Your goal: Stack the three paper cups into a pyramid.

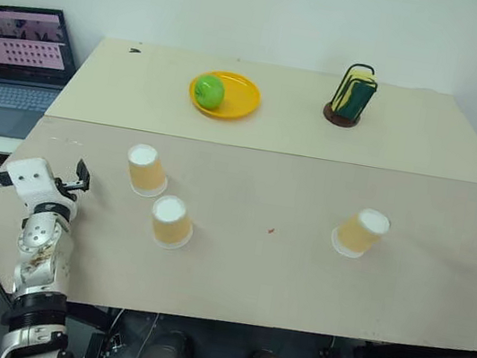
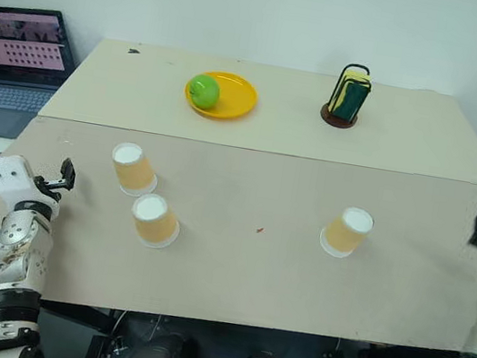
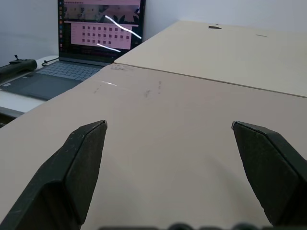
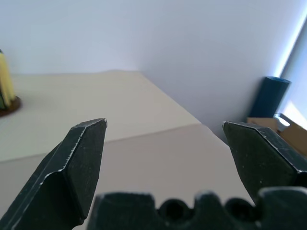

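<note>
Cups sat apart: two (image 1: 146,170) (image 1: 171,221) left of centre, one (image 1: 362,232) right. Left gripper (image 3: 169,139) and right gripper (image 4: 164,136) gaped wide, empty. Risk: thin cups could tip or crush on grasp.

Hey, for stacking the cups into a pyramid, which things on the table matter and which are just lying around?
For the job:
- left cup
- middle cup
- right cup, all three upside down and apart
- left hand and right hand, both open

Lying about:
- yellow plate with green apple
- sponge holder
- laptop
</note>
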`<act>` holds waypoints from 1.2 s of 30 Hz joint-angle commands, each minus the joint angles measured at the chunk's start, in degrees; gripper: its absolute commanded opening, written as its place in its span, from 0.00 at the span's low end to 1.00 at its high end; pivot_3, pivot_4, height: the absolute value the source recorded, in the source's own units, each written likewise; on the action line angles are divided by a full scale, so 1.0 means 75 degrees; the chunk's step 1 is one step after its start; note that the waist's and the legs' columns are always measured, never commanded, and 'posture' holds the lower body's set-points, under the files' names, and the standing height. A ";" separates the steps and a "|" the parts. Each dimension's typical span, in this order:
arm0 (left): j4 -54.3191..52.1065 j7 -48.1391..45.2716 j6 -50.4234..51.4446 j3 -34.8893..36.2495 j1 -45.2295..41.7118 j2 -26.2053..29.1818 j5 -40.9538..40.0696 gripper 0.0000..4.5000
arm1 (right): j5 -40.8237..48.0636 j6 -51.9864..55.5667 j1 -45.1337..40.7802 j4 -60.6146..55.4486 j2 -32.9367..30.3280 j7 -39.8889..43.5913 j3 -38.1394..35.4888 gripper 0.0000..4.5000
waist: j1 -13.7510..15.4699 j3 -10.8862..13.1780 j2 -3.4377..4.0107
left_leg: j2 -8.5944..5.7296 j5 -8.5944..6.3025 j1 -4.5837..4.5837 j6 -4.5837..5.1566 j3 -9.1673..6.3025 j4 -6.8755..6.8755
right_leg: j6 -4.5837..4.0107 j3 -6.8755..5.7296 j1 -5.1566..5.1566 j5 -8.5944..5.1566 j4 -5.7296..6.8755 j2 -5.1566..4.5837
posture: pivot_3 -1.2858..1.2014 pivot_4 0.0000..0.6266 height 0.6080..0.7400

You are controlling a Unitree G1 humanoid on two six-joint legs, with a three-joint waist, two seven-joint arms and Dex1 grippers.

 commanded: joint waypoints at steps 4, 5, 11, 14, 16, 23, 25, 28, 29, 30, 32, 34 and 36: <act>-0.2353 -0.2239 0.1574 -0.0147 0.0363 0.1360 -0.1581 0.99 | 0.1832 0.1703 -0.0058 -0.1682 -0.1401 0.2686 0.0104 1.00 | 0.0003 0.0001 0.0000 | 0.0010 -0.0003 -0.0023 0.0010 -0.0003 0.0000 | -0.0003 -0.0007 -0.0010 0.0002 -0.0019 0.0000 | 0.52 0.24 0.90; -0.2557 -0.2421 0.1790 -0.0109 0.0396 0.1556 -0.1760 0.99 | 0.1948 0.1828 -0.0048 -0.1788 -0.1505 0.2882 0.0115 1.00 | 0.0003 0.0000 0.0000 | 0.0015 -0.0004 -0.0031 0.0010 -0.0004 0.0001 | -0.0007 -0.0010 -0.0015 0.0004 -0.0027 0.0000 | 0.52 0.24 0.90; -0.4286 -0.3125 0.3684 0.0370 0.0398 0.2964 -0.3479 0.99 | 0.3710 0.3063 0.0023 -0.3247 -0.1686 0.4199 0.0150 1.00 | 0.0020 0.0002 0.0005 | 0.0014 -0.0009 -0.0034 0.0012 -0.0009 -0.0007 | -0.0013 -0.0010 -0.0011 0.0012 -0.0058 -0.0036 | 0.52 0.24 0.90; -0.5304 -0.3512 0.4614 0.0230 0.0660 0.3290 -0.4660 0.99 | 0.4862 0.3567 0.0618 -0.4680 -0.1620 0.5310 0.0489 1.00 | 0.0055 0.0003 0.0005 | 0.0013 -0.0010 -0.0034 0.0012 -0.0014 -0.0010 | -0.0013 -0.0016 -0.0009 0.0011 -0.0064 -0.0043 | 0.52 0.24 0.90; -0.6087 -0.3789 0.5079 -0.0024 0.0964 0.3465 -0.5349 0.99 | 0.5296 0.3779 0.0778 -0.5238 -0.1576 0.5646 0.0917 1.00 | 0.0058 0.0003 0.0006 | 0.0018 -0.0013 -0.0035 0.0010 -0.0016 -0.0018 | -0.0014 -0.0016 -0.0009 0.0010 -0.0069 -0.0039 | 0.52 0.24 0.90; -0.6760 -0.3845 0.5392 -0.0647 0.1550 0.3518 -0.5485 0.99 | 0.5075 0.3720 0.0438 -0.5613 -0.1351 0.5662 0.2203 1.00 | 0.0099 0.0003 0.0007 | 0.0014 -0.0016 -0.0024 -0.0010 -0.0013 -0.0014 | -0.0017 -0.0014 -0.0034 0.0011 -0.0065 -0.0020 | 0.52 0.24 0.90; -0.6867 -0.3831 0.5368 -0.0822 0.1630 0.3512 -0.5326 0.99 | 0.5029 0.3729 0.0304 -0.5750 -0.1279 0.5700 0.2561 1.00 | 0.0103 0.0004 0.0006 | 0.0015 -0.0015 -0.0021 -0.0011 -0.0010 -0.0014 | -0.0020 -0.0009 -0.0038 0.0011 -0.0065 -0.0006 | 0.52 0.24 0.90; -0.7007 -0.3783 0.5338 -0.0893 0.1684 0.3567 -0.5156 0.99 | 0.4865 0.3729 0.0289 -0.5872 -0.1336 0.5827 0.2864 1.00 | 0.0155 0.0004 0.0006 | 0.0014 -0.0017 -0.0032 -0.0008 -0.0009 -0.0014 | -0.0023 -0.0008 -0.0053 0.0010 -0.0068 -0.0005 | 0.52 0.24 0.90; -0.7069 -0.3819 0.5293 -0.0933 0.1786 0.3614 -0.4989 0.99 | 0.4868 0.3725 0.0313 -0.5914 -0.1339 0.5854 0.2898 1.00 | 0.0171 0.0004 0.0006 | 0.0012 -0.0017 -0.0044 -0.0008 -0.0008 -0.0014 | -0.0023 -0.0007 -0.0064 0.0010 -0.0068 -0.0006 | 0.52 0.24 0.90; -0.7132 -0.3899 0.5235 -0.1004 0.1922 0.3681 -0.4776 0.99 | 0.4838 0.3707 0.0327 -0.5939 -0.1335 0.5856 0.2931 1.00 | 0.0192 0.0004 0.0006 | 0.0011 -0.0016 -0.0048 -0.0008 -0.0007 -0.0014 | -0.0023 -0.0006 -0.0069 0.0010 -0.0068 -0.0006 | 0.52 0.24 0.90; -0.7236 -0.3990 0.5168 -0.1080 0.2230 0.3746 -0.4473 0.99 | 0.4779 0.3707 0.0274 -0.5915 -0.1285 0.5790 0.3014 1.00 | 0.0197 0.0004 0.0006 | 0.0009 -0.0016 -0.0050 -0.0009 -0.0007 -0.0014 | -0.0023 -0.0007 -0.0071 0.0010 -0.0069 -0.0008 | 0.52 0.24 0.90; -0.7290 -0.4036 0.5039 -0.1047 0.2423 0.3771 -0.4257 0.99 | 0.4777 0.3707 0.0209 -0.5881 -0.1227 0.5753 0.3039 1.00 | 0.0191 0.0004 0.0006 | 0.0010 -0.0017 -0.0050 -0.0008 -0.0007 -0.0014 | -0.0025 -0.0006 -0.0070 0.0009 -0.0069 -0.0011 | 0.52 0.24 0.90; -0.7259 -0.4043 0.4980 -0.0941 0.2489 0.3747 -0.4171 0.99 | 0.4764 0.3695 0.0172 -0.5861 -0.1204 0.5728 0.3057 1.00 | 0.0193 0.0004 0.0006 | 0.0013 -0.0017 -0.0049 -0.0009 -0.0008 -0.0014 | -0.0027 -0.0006 -0.0073 0.0009 -0.0066 -0.0014 | 0.52 0.24 0.90</act>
